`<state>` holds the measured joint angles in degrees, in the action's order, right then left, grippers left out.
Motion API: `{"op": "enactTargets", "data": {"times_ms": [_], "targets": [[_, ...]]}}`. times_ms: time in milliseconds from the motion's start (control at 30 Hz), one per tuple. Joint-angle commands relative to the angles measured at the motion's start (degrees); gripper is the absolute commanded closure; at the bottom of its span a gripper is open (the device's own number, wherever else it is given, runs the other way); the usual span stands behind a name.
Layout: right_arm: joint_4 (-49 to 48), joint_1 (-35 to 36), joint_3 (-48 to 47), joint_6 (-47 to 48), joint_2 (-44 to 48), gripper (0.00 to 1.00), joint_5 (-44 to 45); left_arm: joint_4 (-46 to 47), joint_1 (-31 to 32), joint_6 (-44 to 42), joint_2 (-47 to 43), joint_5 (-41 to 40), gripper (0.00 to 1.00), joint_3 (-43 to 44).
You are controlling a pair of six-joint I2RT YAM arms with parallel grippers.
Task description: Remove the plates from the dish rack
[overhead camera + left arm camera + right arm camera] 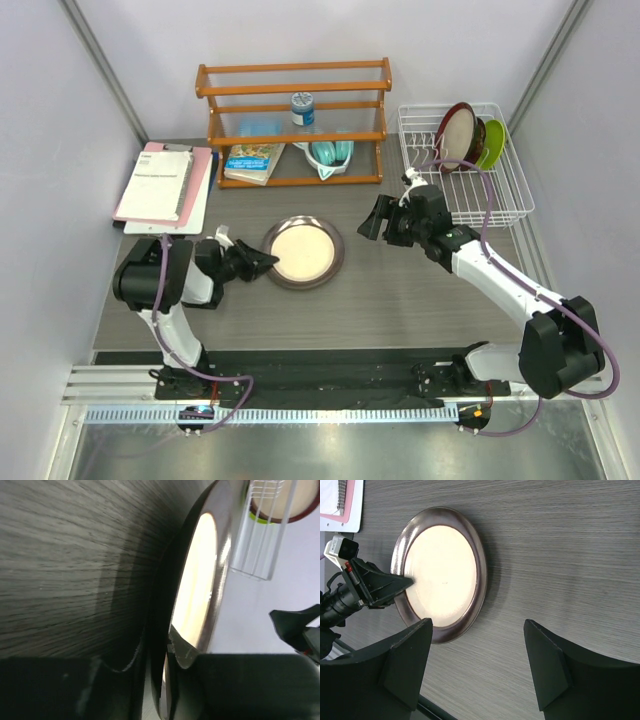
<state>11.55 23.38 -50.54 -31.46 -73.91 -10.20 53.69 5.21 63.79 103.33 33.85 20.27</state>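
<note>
The grey-brown-rimmed plate (303, 252) with a cream centre lies flat on the table. My left gripper (262, 262) is shut on its left rim. In the left wrist view the rim (197, 580) runs between my fingers (187, 652). The right wrist view shows the plate (442, 572) with the left gripper (395, 585) on its edge. My right gripper (375, 220) hangs open and empty over the table, between the plate and the white wire dish rack (500, 195); it also shows in its own wrist view (477, 655). The rack holds the red-rimmed plate (458, 135) and the lime green plate (494, 143) upright. I cannot make out the small patterned red plate.
An orange wooden shelf (293, 120) stands at the back with a bottle (302, 108), a book (253, 162) and a teal item (330, 152). A pink clipboard with a notebook (165, 185) lies at the back left.
</note>
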Motion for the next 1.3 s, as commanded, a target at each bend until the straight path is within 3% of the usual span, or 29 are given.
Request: {"op": "enactTargets", "data": {"times_ms": [0,133,200,300,367,467,667,733,767,933,1167,1267], "targets": [[-2.1,-0.3,0.4,1.2,0.2,0.20,-0.4,6.5,-0.7,3.4,4.0,-0.5,0.73,-1.9],[-2.1,-0.3,0.4,1.4,0.1,0.20,-0.5,0.7,-0.7,-1.1,-1.2,-2.6,0.43,-2.1],[-2.1,-0.3,0.3,1.4,-0.1,0.19,-0.4,-8.9,-0.7,-5.1,-5.1,-5.6,0.41,-1.0],[-2.1,-0.3,0.1,1.4,-0.3,0.19,-0.4,-24.3,-0.6,-9.2,-16.4,-12.3,0.28,0.6],[-2.1,-0.3,-0.1,1.6,-0.4,0.19,-0.3,-38.7,-0.6,-14.6,-25.3,-16.8,0.27,3.2],[-2.1,-0.3,-0.3,1.7,-0.4,0.19,-0.1,-52.9,-0.2,-19.7,-35.3,-25.3,0.21,7.4],[-0.1,-0.3,-2.8,3.9,-0.1,0.18,2.5,-67.4,0.4,-25.7,-46.6,-32.6,0.09,13.5],[1.6,-0.4,-4.8,5.3,0.5,0.18,7.4,-72.7,0.6,-26.8,-48.1,-33.4,0.08,17.1],[3.4,-0.5,-5.8,6.6,0.7,0.18,9.2,-73.9,0.8,-28.0,-49.1,-33.4,0.01,18.3],[9.4,-1.2,-14.6,10.5,0.4,0.18,22.5,-76.8,4.8,-29.4,-49.8,-38.1,0.00,24.1],[12.7,-6.0,-25.4,16.6,-2.0,0.10,37.6,-80.4,21.6,-32.3,-39.1,-52.9,0.01,34.8],[12.4,-11.8,-31.0,19.1,-5.8,0.10,38.9,-80.0,23.9,-32.2,-36.4,-54.7,0.01,36.7]]}}
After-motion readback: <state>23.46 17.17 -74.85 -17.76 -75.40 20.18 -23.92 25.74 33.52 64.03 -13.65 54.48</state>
